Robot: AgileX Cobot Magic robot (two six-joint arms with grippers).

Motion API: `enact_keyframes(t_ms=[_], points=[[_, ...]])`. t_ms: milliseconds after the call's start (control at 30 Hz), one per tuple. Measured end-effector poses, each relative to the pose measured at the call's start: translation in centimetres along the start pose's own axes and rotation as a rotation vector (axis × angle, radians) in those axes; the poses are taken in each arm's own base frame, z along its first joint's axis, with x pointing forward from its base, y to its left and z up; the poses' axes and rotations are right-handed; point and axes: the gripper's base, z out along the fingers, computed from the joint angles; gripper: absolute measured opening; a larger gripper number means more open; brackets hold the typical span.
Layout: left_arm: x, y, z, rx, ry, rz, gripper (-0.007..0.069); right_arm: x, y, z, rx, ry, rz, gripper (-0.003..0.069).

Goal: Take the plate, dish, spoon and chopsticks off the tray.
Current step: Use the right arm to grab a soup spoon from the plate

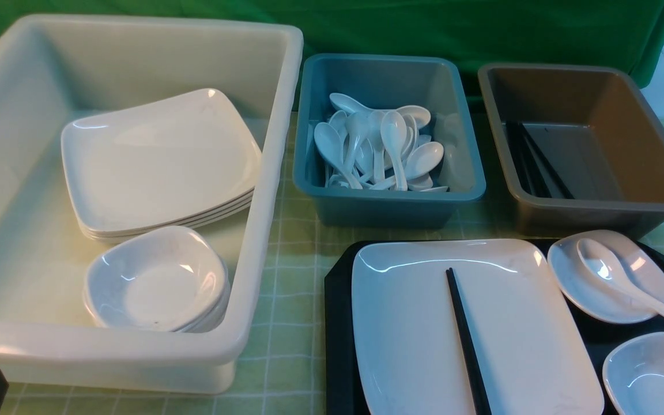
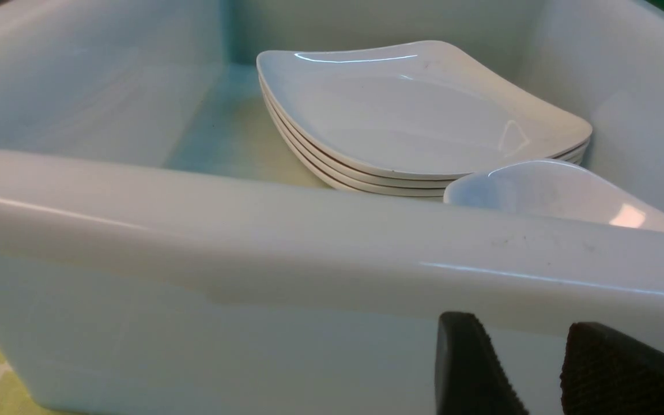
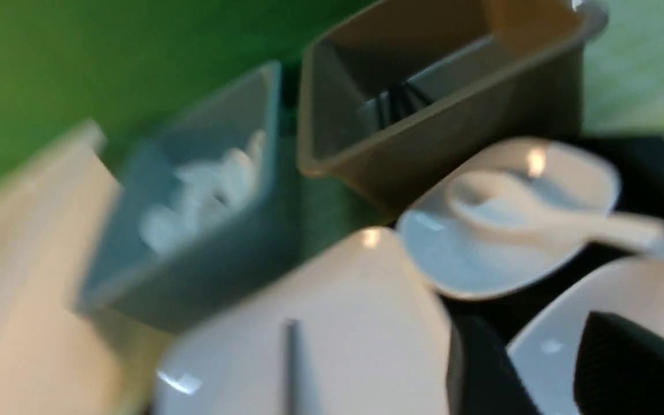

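On the tray [image 1: 338, 323], black chopsticks [image 1: 467, 340] lie across the plate [image 1: 401, 334]

The tray [image 1: 338, 334], plate [image 1: 401, 323] and chopsticks [image 1: 467, 340] run off the front view's lower edge; beyond the tray, dim sticks [image 1: 531, 167] in the brown bin [image 1: 643, 144] are perhaps more chopsticks.

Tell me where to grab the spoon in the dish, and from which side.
Probably the handle of the spoon, where it overhangs the dish rim toward the robot's right. Come from above, jaws across it: it is narrow and looks raised off the tray, while the bowl lies low inside the dish.
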Motion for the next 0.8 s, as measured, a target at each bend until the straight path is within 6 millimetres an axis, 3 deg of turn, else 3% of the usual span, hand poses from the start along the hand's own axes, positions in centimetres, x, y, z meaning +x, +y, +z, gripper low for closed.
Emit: enact_keyframes(t_ms=[200, 267, 333, 400, 500, 600, 667, 800], points=[[0.0, 0.0, 0.0, 0.000, 0.000, -0.002, 0.0229, 0.0, 0.1, 0.0, -0.008, 0.001, 0.131, 0.0236], [0.0, 0.0, 0.0, 0.000, 0.000, -0.001, 0.0229, 0.0, 0.1, 0.0, -0.012, -0.003, 0.135, 0.0218], [0.0, 0.0, 0.0, 0.000, 0.000, -0.001, 0.0229, -0.6, 0.7, -0.2, -0.029, -0.013, 0.100, 0.0155], [0.0, 0.0, 0.0, 0.000, 0.000, -0.001, 0.0229, -2.2, 2.5, -0.9, -0.082, -0.049, 0.009, 0.0072], [0.0, 0.0, 0.0, 0.000, 0.000, -0.001, 0.0229, -5.1, 5.9, -1.8, -0.122, -0.063, -0.149, 0.0020], [0.0, 0.0, 0.0, 0.000, 0.000, -0.001, 0.0229, -7.5, 8.8, -1.2, -0.053, 0.062, -0.332, 0.0011], [0.0, 0.0, 0.0, 0.000, 0.000, -0.001, 0.0229, -8.4, 9.9, 0.7, 0.062, 0.286, -0.426, 0.0010], [0.0, 0.0, 0.0, 0.000, 0.000, -0.001, 0.0229, -7.7, 9.6, 4.2, 0.190, 0.616, -0.473, 0.0010]])
